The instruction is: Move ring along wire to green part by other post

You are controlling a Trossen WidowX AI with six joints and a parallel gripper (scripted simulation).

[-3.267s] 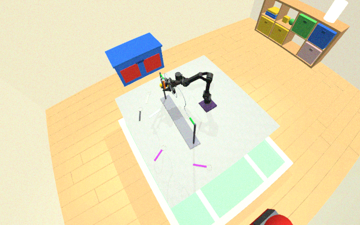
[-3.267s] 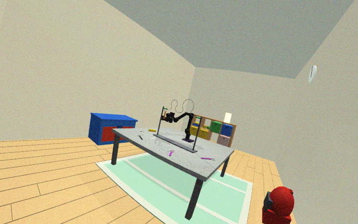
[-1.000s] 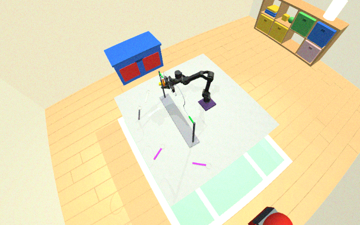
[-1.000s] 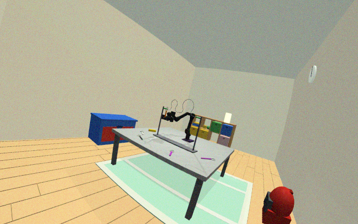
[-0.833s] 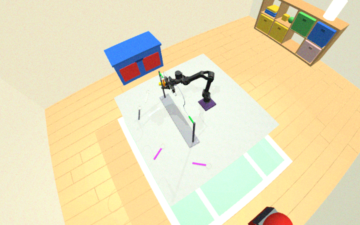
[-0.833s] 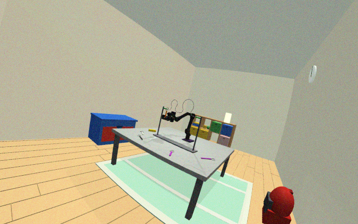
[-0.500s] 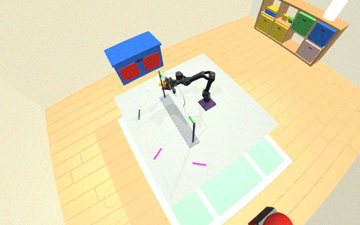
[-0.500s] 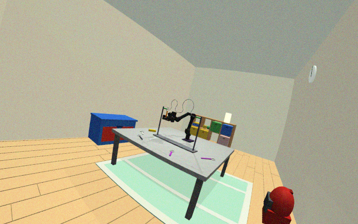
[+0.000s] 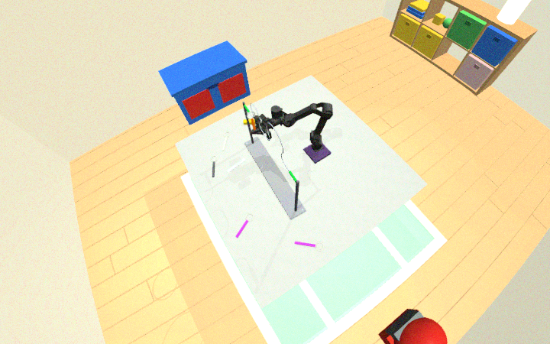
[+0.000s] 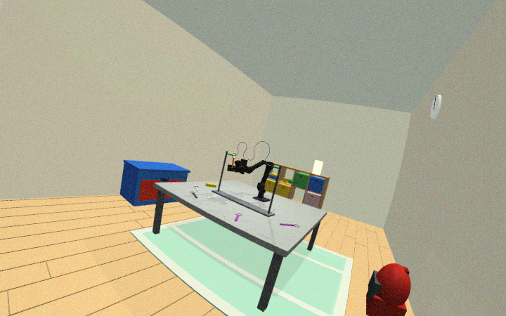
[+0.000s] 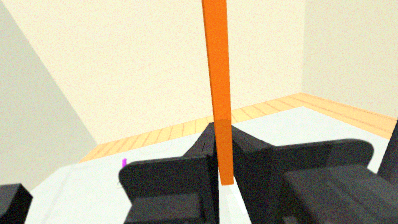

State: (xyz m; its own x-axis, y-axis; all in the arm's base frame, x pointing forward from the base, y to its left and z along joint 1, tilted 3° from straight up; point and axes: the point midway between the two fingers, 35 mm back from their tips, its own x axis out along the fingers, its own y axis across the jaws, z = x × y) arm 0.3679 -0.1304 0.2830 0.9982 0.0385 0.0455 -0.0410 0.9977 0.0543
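Note:
My gripper [image 9: 254, 128] [image 10: 231, 168] [image 11: 216, 126] is shut on the orange handle [image 9: 253, 123] [image 10: 232, 162] [image 11: 218, 75], which stands upright in the fingers. The small ring at its top [image 10: 234, 156] is near the inner end of the far green part [image 9: 247, 108] [image 10: 229, 154], beside the far post [image 9: 249, 128] [image 10: 222, 173]. Whether the ring touches the wire is too small to tell. The thin grey wire [image 9: 283, 151] [image 10: 269, 149] rises in two loops above the arm and runs to the other green part [image 9: 292, 176] at the near post [image 9: 296, 196] [image 10: 274, 192].
The posts stand on a long grey base [image 9: 268, 170]. Two magenta-handled rings [image 9: 241, 228] [image 9: 305, 244], a dark-handled ring [image 9: 213, 169], white pieces and a yellow block [image 10: 211, 185] lie on the table. The arm's forearm passes close to the low middle of the wire.

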